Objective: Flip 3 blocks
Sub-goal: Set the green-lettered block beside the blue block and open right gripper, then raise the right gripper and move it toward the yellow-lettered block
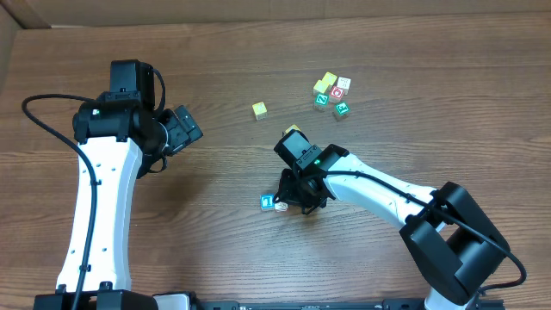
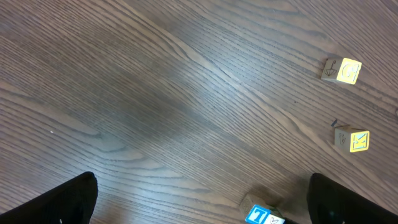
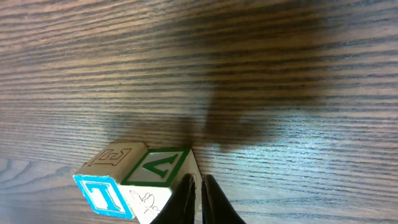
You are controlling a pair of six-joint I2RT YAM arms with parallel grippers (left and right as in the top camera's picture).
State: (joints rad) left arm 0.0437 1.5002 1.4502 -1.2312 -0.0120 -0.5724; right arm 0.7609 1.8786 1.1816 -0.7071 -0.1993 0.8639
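Two blocks sit side by side near the table's front middle. One is a blue block (image 1: 267, 202) with a white T face (image 3: 102, 196). The other is a cream-white block (image 1: 280, 207) with a green V on its side. My right gripper (image 3: 198, 198) is shut with nothing between its fingers, its tips against the cream block's right edge. A pale yellow block (image 1: 259, 109) lies farther back. My left gripper (image 1: 191, 129) hangs open at the left over bare wood, and the blue block (image 2: 258, 216) shows low between its fingers (image 2: 68, 202).
A cluster of yellow, white, red-marked and green-marked cubes (image 1: 334, 93) lies at the back right. Another yellow cube (image 1: 293, 131) sits just behind my right wrist. In the left wrist view two yellow-faced cubes (image 2: 342, 70) (image 2: 352, 140) lie at the right.
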